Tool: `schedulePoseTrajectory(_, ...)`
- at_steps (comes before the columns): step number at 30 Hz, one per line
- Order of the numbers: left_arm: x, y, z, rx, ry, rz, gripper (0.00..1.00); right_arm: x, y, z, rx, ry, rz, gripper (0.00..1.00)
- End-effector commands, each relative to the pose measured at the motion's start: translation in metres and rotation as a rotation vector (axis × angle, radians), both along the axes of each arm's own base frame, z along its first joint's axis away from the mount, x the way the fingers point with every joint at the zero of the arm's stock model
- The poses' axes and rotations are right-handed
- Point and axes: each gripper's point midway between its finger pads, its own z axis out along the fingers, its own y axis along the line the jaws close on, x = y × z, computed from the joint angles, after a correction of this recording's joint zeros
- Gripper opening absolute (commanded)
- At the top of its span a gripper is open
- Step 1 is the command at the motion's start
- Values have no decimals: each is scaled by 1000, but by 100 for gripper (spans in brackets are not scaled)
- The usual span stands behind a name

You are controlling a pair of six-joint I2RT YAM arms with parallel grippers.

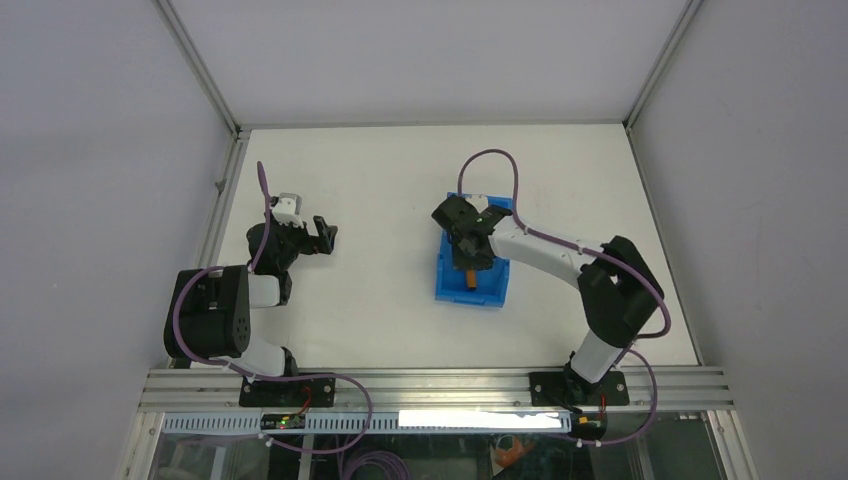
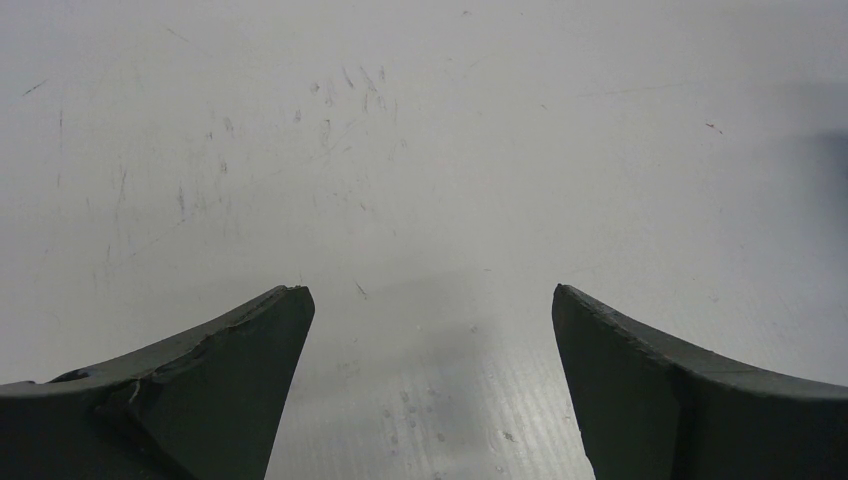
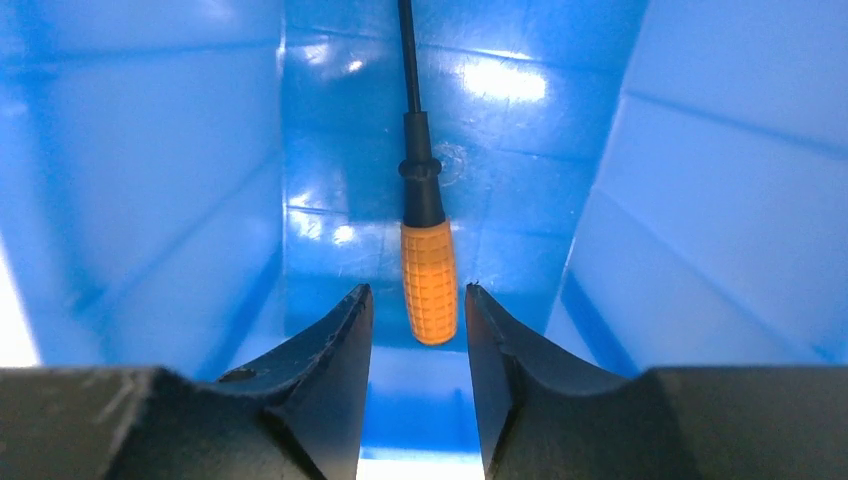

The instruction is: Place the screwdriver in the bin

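The blue bin (image 1: pixel 455 292) stands mid-table. The screwdriver (image 1: pixel 470 274), with an orange handle and a thin black shaft, lies inside it on the floor. In the right wrist view the screwdriver (image 3: pixel 428 280) lies lengthwise, shaft pointing away, between the bin's blue walls (image 3: pixel 150 180). My right gripper (image 1: pixel 468 247) is down in the bin. Its jaws (image 3: pixel 418 292) stand slightly apart on either side of the handle's end, with a gap on each side. My left gripper (image 1: pixel 326 236) is open and empty over bare table at the left; in its wrist view (image 2: pixel 430 292) nothing lies between the fingers.
The white table (image 1: pixel 380 180) is fenced by grey walls and aluminium rails at the left, back and right. The right arm stretches from its base (image 1: pixel 580 385) across to the bin. The left arm is folded near the left rail (image 1: pixel 215 215).
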Motion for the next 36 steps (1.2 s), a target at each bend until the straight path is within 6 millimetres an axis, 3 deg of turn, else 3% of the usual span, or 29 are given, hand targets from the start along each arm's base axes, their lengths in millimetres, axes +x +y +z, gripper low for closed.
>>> schedulePoseTrajectory(1, 7, -5, 18, 2, -77, -26, 99, 15, 3, 56, 69, -142, -4, 42)
schedulePoseTrajectory(4, 7, -5, 18, 2, -77, -25, 99, 16, 1, 85, 97, -201, 27, 48)
schedulePoseTrajectory(5, 7, -5, 18, 1, -77, -26, 99, 18, -2, 96, 102, -229, 32, 56)
schedulePoseTrajectory(6, 7, -5, 18, 2, -78, -25, 99, 19, -7, 110, 106, -273, 34, 71)
schedulePoseTrajectory(7, 7, -5, 18, 2, -78, -26, 99, 20, -11, 116, 102, -293, 43, 92)
schedulePoseTrajectory(8, 7, -5, 18, 2, -79, -25, 99, 21, -16, 127, 108, -329, 48, 98)
schedulePoseTrajectory(13, 7, -5, 17, 2, -76, -25, 99, 23, -40, 160, 160, -452, 106, 99)
schedulePoseTrajectory(16, 7, -5, 18, 2, -77, -25, 99, 34, -78, 168, 152, -525, 29, 99)
schedulePoseTrajectory(21, 7, -5, 18, 1, -78, -25, 99, 39, -143, 149, 161, -540, -182, 99)
schedulePoseTrajectory(24, 7, -5, 18, 1, -77, -26, 99, 35, -166, 121, 153, -555, -261, 99)
schedulePoseTrajectory(32, 7, -5, 18, 2, -78, -25, 99, 25, -191, 58, 180, -639, -393, 99)
schedulePoseTrajectory(36, 7, -5, 18, 2, -77, -25, 99, 22, -201, 51, 138, -631, -446, 99)
